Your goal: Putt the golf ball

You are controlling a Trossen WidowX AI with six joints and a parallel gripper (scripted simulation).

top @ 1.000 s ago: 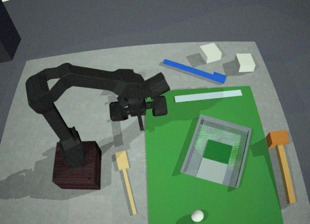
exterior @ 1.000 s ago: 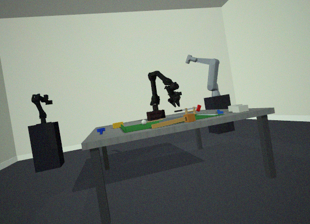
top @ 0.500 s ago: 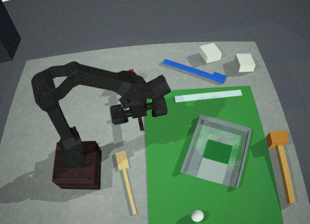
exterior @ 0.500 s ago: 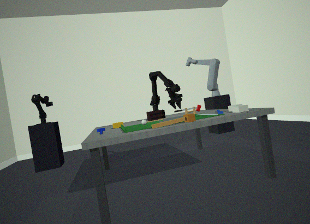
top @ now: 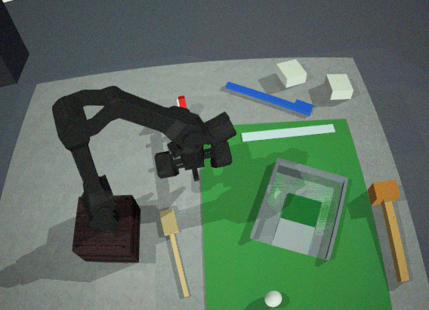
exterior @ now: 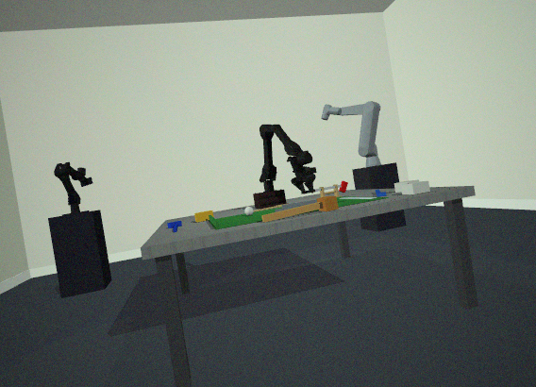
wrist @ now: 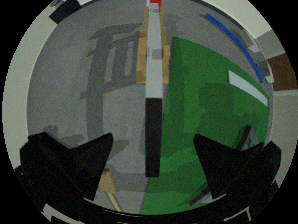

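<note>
The red putter's head [top: 182, 101] [exterior: 343, 187] [wrist: 155, 3] points away from the arm. Its pale shaft [wrist: 154, 75] lies on a wooden rack [wrist: 142, 62], and its black grip [wrist: 153, 137] reaches toward the arm. My gripper [top: 193, 159] [exterior: 308, 191] [wrist: 154, 138] is open and empty, low over the putter, with one finger on each side of the black grip; the exact height is unclear. The white golf ball [top: 273, 299] [exterior: 248, 210] rests on the green mat [top: 234, 268]. The pale ramp [top: 292, 235] leads up to the dark raised green [top: 302, 210] inside grey walls.
A white bar [top: 288, 132] lies on the mat. A blue putter [top: 264, 97] and two white blocks [top: 292, 74] [top: 340, 87] lie beyond. An orange-headed mallet [top: 384, 192] is at the right, a tan mallet [top: 170, 222] near the base. A yellow block [exterior: 204, 216] also shows.
</note>
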